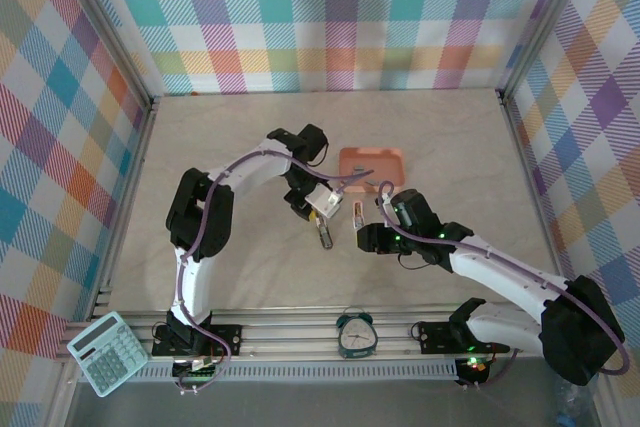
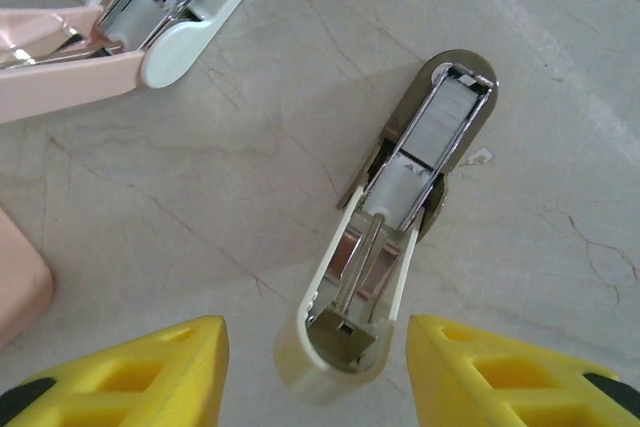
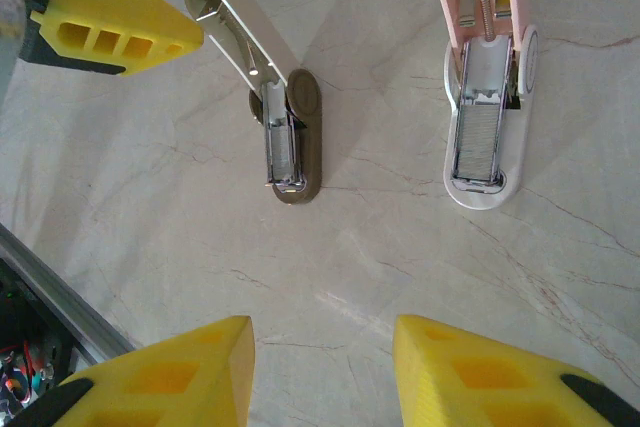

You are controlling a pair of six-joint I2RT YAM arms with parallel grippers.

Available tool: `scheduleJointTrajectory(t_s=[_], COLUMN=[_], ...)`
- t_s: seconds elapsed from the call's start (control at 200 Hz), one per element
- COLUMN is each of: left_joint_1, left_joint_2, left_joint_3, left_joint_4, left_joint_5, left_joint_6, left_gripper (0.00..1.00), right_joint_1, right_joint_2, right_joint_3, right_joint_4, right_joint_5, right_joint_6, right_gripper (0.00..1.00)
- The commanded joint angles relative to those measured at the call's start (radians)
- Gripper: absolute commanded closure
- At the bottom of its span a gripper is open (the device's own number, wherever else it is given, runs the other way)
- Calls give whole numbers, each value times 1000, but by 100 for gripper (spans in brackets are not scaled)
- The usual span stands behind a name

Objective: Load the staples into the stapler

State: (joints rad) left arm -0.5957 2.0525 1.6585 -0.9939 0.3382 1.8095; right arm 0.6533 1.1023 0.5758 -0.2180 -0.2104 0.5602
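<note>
We show the left arm [image 1: 200, 237] and right arm [image 1: 510, 282]: white links joined by black housings, each trailed by a purple cable [image 1: 183, 282]. Green lights [image 1: 400, 239] dot the right arm. The left tool [image 2: 315, 327] and right tool [image 3: 320, 327] carry yellow, slotted fingers [image 2: 150, 372] backed in black.

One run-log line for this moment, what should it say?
left fingers open over brown stapler | right fingers open, empty | pink stapler open, staples inside

No word, brand or number can be read. The keys and display of the pale green plastic calculator [image 1: 108, 352] at lower left and the dial of the round teal alarm clock [image 1: 356, 334] at bottom centre are too small. Inside the open grey-brown stapler [image 2: 400, 207], a small dark triangular mark is visible.
</note>
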Motion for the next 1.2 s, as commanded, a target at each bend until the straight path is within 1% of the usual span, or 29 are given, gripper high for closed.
scheduleJointTrajectory(t_s=[0.0, 0.165, 0.405, 0.54, 0.815, 0.985, 1.065, 1.195], left_joint_1=[-20, -26, -26, -27, -23, -18, -12, 2], left_joint_2=[-2, -31, -84, -108, -128, -117, -123, -151], left_joint_3=[-20, -66, -131, -155, -204, -177, -170, -182], left_joint_4=[-49, -45, -38, -49, 23, 12, 17, 31], left_joint_5=[15, 9, -21, -28, -51, -15, 17, 55], left_joint_6=[25, 6, -41, -83, -188, -263, -309, -345], left_gripper=[51, 54, 54, 55, 52, 51, 49, 47], right_joint_1=[-6, -7, -7, -7, -7, -6, -6, -7], right_joint_2=[-3, 12, 37, 76, 171, 215, 235, 265], right_joint_3=[-14, -14, -1, 20, 63, 80, 105, 134], right_joint_4=[42, 61, 59, 60, 59, 85, 63, 35], right_joint_5=[-29, -47, -80, -114, -155, -182, -170, -159], right_joint_6=[-14, -9, 29, 43, 77, 119, 118, 124], right_gripper=[59, 59, 59, 59, 58, 58, 58, 58])
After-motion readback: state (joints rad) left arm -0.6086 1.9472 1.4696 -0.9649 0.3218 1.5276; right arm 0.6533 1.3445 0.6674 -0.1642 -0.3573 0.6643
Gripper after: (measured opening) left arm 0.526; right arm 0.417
